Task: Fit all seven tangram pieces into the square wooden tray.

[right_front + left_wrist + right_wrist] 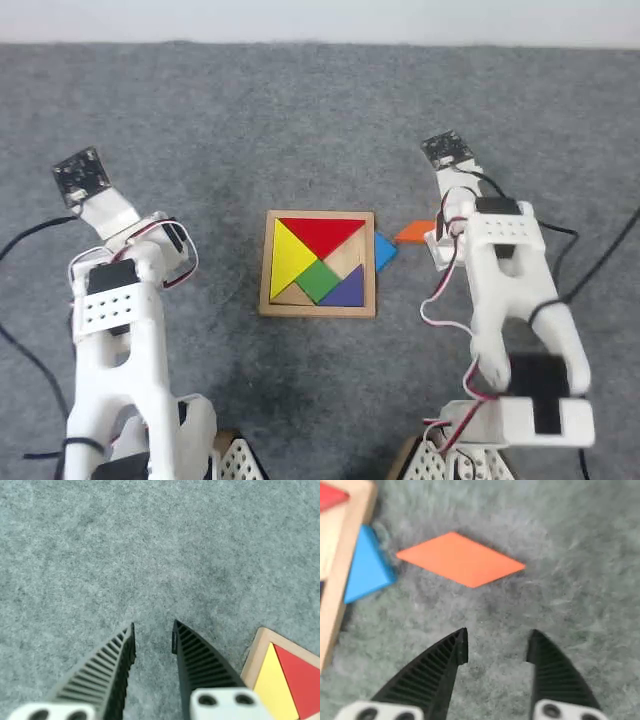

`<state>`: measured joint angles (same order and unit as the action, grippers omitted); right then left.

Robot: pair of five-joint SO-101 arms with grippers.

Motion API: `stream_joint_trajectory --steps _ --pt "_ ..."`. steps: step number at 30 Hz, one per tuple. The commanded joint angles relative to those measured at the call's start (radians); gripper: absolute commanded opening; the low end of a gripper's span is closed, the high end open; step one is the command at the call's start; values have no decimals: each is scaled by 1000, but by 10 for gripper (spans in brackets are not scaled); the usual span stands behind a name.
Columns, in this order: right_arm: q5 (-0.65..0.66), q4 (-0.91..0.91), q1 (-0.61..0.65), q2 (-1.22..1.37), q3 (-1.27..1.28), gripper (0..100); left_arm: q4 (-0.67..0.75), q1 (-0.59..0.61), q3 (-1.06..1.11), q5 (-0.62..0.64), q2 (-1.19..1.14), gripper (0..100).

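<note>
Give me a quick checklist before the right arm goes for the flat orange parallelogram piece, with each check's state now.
1. Right gripper open: ok.
2. Flat orange parallelogram piece lying free on grey carpet: ok.
3. Gripper over that piece: not ok, piece lies ahead of it.
4. Bare slot in square wooden tray: ok.
5. Blue triangle clear of tray rim: not ok, right beside it.
6. Left gripper away from tray: ok.

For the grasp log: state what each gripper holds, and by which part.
Nothing is held. The left gripper is open over carpet; the right gripper is open near the orange piece.
</note>
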<state>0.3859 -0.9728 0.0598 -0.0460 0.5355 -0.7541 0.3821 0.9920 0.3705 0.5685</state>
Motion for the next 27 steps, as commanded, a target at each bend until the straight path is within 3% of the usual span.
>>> stream_joint_trajectory --steps 1,5,11,17,27 --pt "54 -22 82 16 -71 196 28 -2 -16 9 40 127" --pt "68 27 122 21 -77 188 28 -2 -16 9 38 127" --pt "236 142 122 24 -75 195 28 -2 -15 9 35 127" --pt "324 147 139 41 -72 301 28 -2 -15 9 40 127" --pt "394 125 205 136 -94 231 25 -2 -19 9 40 127"
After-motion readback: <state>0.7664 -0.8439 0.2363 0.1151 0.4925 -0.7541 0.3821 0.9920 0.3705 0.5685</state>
